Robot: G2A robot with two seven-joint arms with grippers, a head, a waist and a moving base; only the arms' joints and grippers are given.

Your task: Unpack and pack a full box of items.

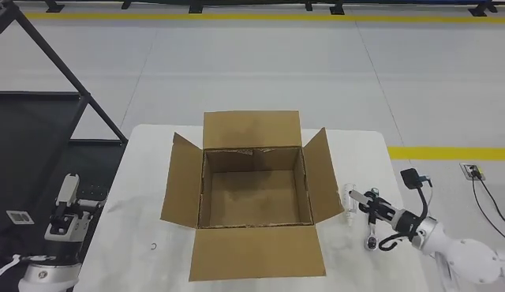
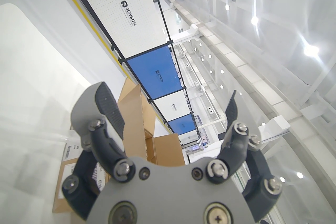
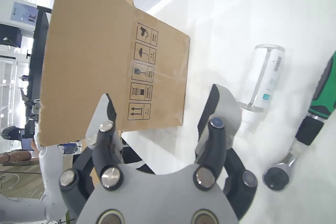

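An open cardboard box [image 1: 252, 197] stands in the middle of the white table [image 1: 134, 213], all flaps folded out and its inside bare. Right of it lie a clear bottle with a white label [image 1: 348, 200] [image 3: 267, 78] and a ratchet wrench with a green and black handle [image 1: 369, 241] [image 3: 315, 114]. My right gripper [image 1: 361, 199] [image 3: 162, 107] hovers open just beside them, facing the box's right flap [image 3: 105, 64], with nothing between its fingers. My left gripper [image 1: 71, 181] [image 2: 170, 109] is open and empty beyond the table's left edge, with the box [image 2: 136, 114] ahead of it.
A small ring [image 1: 152, 247] lies on the table left of the box's front flap. A black frame [image 1: 71, 79] stands off the table's left side. Bare tabletop runs along the left side of the box but for the ring.
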